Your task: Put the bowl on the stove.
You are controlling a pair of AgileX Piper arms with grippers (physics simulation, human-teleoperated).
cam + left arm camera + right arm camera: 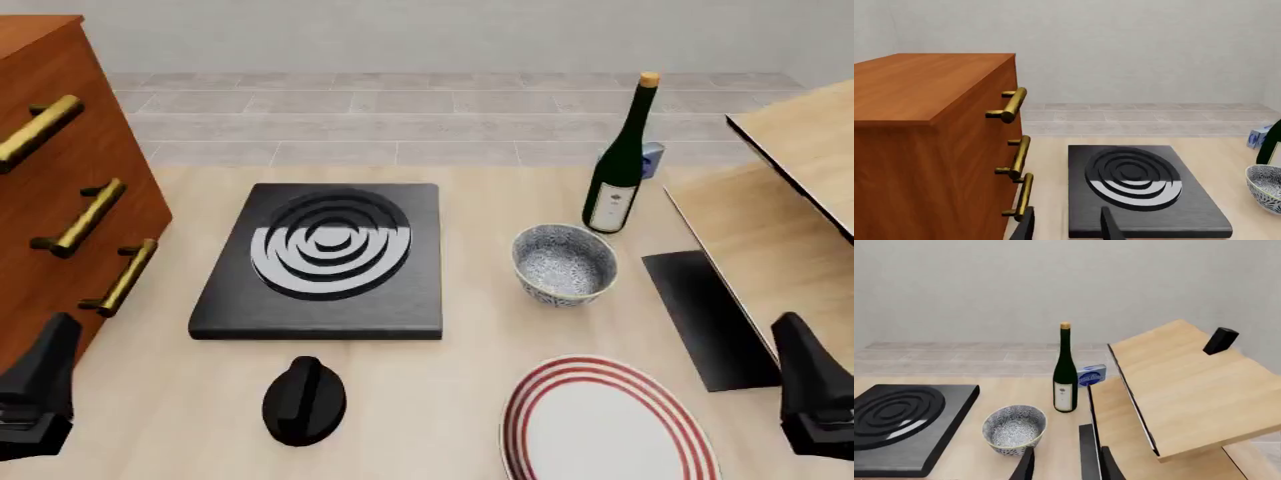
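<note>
The bowl [565, 264], white with blue-grey speckles, stands upright on the table just right of the stove [320, 262], a gap between them. The stove is a black square slab with silver rings. My left gripper [40, 395] hangs at the near left corner, well short of the stove. My right gripper [811, 395] is at the near right, away from the bowl. In the left wrist view the left gripper [1067, 230] is open before the stove [1141, 185], the bowl [1264, 187] at the edge. The right gripper [1067, 470] is open, the bowl [1014, 429] and stove [901, 420] ahead.
A green wine bottle [617, 165] stands behind the bowl, a small blue box [651, 157] by it. A red-striped plate [607, 425] and a black knob [304, 400] lie near the front. A wooden dresser [54, 150] flanks the left, slanted wooden boards [787, 190] and a black mat [707, 320] the right.
</note>
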